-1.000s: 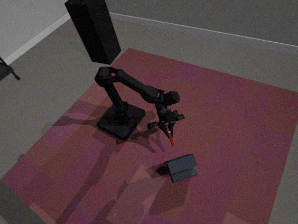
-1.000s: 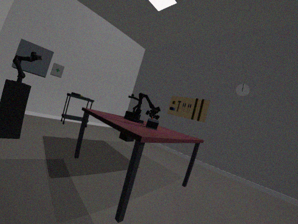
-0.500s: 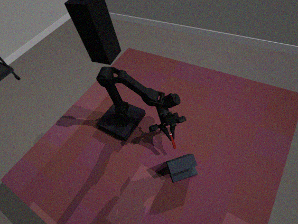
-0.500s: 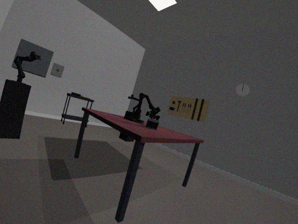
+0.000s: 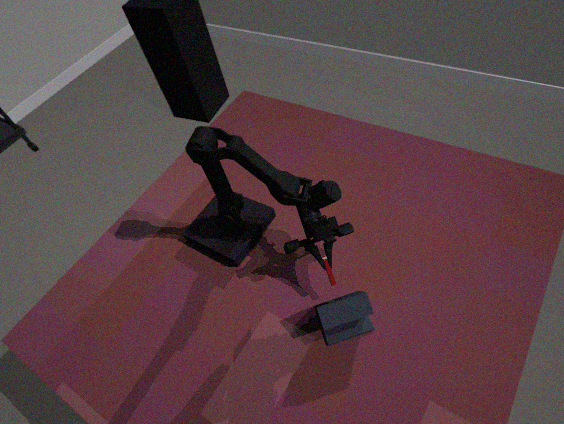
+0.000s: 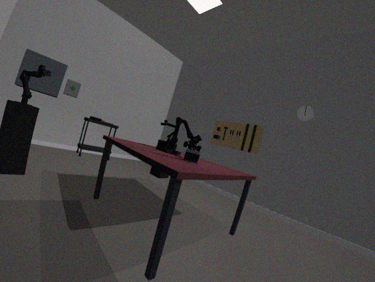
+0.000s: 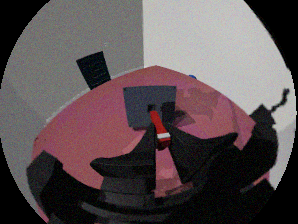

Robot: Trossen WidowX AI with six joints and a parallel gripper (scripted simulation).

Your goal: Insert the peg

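My gripper (image 5: 326, 262) (image 7: 157, 124) is shut on the red peg (image 5: 329, 273) (image 7: 157, 121), gripping it near its white band. The peg's lower end sticks out past the fingertips, tilted, in the air. The grey sloped panel (image 5: 344, 309) (image 6: 192, 155) (image 7: 136, 101) stands on the red table (image 5: 450, 240) (image 6: 213, 169) in front of the gripper. Its dark hole (image 7: 151, 107) shows in the wrist view, just beyond the peg's free end. In the top view there is a gap between peg and panel. The hole's exact shape is too small to tell.
The arm's dark base (image 5: 230, 230) stands on the table behind the gripper. Shadows of the arm and panel fall across the table. A tall black block (image 5: 182, 65) shows beyond the table's edge in the top view. A wheeled cart (image 6: 100, 123) stands away from the table.
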